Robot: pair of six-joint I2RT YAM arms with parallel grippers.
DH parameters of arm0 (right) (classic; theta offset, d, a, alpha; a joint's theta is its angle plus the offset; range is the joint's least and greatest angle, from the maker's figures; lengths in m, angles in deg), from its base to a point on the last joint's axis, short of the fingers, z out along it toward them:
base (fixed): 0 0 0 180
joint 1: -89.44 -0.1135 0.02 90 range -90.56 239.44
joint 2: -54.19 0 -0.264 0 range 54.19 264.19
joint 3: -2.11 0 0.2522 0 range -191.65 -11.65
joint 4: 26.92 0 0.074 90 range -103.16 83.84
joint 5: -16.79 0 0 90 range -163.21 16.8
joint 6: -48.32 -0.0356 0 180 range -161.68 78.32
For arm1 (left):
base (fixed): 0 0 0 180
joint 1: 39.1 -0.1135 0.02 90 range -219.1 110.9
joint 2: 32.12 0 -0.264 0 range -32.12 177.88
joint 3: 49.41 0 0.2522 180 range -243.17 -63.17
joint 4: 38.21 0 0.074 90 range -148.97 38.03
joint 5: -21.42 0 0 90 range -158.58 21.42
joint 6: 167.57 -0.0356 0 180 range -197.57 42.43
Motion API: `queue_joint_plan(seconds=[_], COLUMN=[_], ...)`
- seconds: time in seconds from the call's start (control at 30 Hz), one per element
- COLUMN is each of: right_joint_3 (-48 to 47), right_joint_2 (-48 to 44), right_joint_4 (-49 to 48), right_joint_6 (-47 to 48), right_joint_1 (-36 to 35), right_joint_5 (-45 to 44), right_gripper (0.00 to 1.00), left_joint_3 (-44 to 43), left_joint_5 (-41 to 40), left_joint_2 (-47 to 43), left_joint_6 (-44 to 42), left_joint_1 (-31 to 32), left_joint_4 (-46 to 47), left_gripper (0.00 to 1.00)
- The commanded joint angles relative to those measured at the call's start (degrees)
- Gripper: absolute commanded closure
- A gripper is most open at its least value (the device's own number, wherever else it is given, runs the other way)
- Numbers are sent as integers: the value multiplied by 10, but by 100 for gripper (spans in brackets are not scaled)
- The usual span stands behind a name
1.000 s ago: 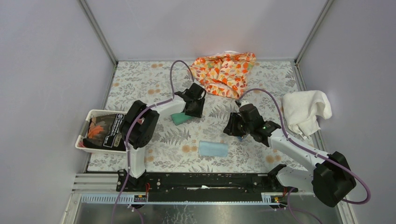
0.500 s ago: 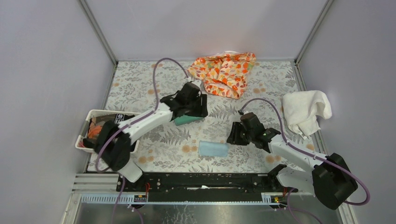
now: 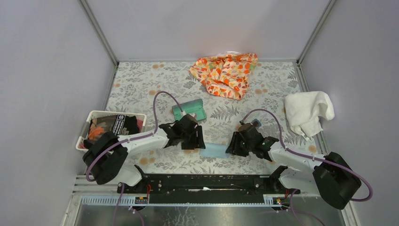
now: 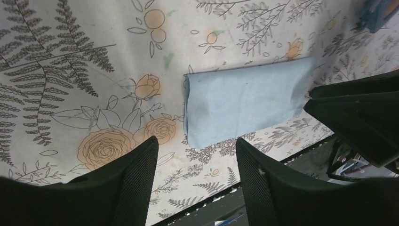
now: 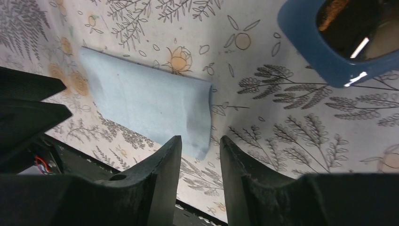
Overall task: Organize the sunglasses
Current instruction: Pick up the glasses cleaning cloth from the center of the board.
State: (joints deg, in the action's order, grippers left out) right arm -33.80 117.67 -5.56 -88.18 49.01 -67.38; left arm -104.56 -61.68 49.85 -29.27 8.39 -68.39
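Note:
The sunglasses [image 5: 339,44], blue-framed with dark lenses, lie on the floral table beyond and to the right of my right gripper [image 5: 201,139]; my right arm partly hides them in the top view. A blue corner of the sunglasses [image 4: 379,19] shows in the left wrist view. The light blue cloth [image 3: 214,150] lies flat between both grippers. My left gripper [image 3: 195,139] hovers open at the cloth's left end [image 4: 244,101], holding nothing. My right gripper [image 3: 234,147] is open over the cloth's right end [image 5: 146,103], also holding nothing. The case [image 3: 189,111] lies open, teal inside up, behind the left gripper.
A white bin [image 3: 94,115] with dark items stands at the left edge. An orange patterned fabric [image 3: 226,75] lies at the back, and a white towel [image 3: 308,110] at the right. The black rail [image 3: 207,181] runs along the near edge.
My left arm pulled back from the case toward the near edge, leaving it on the table. My right arm came nearer, off the sunglasses, to the cloth. Both jaws widened.

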Motion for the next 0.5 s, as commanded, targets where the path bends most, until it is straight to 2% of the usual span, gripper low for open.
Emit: queue_joint_plan(seconds=[0.0,0.2,0.47], right_joint_3=[-2,-6,-1], right_joint_2=[24,22,24], right_joint_4=[-36,-29,-30], right_joint_6=[-36,-37,-38], right_joint_1=[-16,-16,-16], right_joint_5=[-15,-30,-35], right_gripper=[57,57,57], left_joint_3=[16,40,36], left_joint_5=[12,34,37], left_joint_2=[14,47,75], left_joint_6=[32,39,31], left_joint_1=[9,12,12], left_joint_4=[59,101,107], left_gripper=[36,40,50])
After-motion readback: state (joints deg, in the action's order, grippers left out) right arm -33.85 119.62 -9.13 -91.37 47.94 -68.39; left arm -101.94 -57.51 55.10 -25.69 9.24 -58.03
